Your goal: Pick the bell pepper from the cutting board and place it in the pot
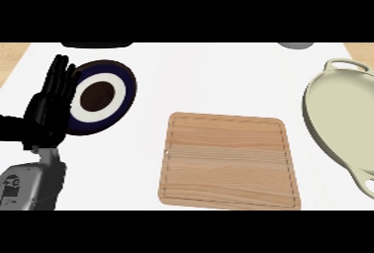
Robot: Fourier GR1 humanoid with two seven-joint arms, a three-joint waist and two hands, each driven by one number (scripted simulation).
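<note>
Nearest to us is our left forearm (33,185), grey, coming in from the lower edge well to the left of the cutting board (228,160). Above it our left hand (50,106) stands open, fingers straight and pointing up, resting and holding nothing. Just beside that hand, between it and the board, lies a plate (102,96) with a dark blue rim, a white ring and a brown centre.

Our right hand shows nowhere, so we cannot say what its fingers are doing. The bell pepper is not on the board — the wood lies bare — and we see it nowhere else either. The pot (343,116), pale green with loop handles, sits to the right of the board, and what shows of its inside holds nothing.

We judge that the pepper may be in the unseen right hand; placing it in the pot looks not yet done.

No brand, label or readable writing shows anywhere.
</note>
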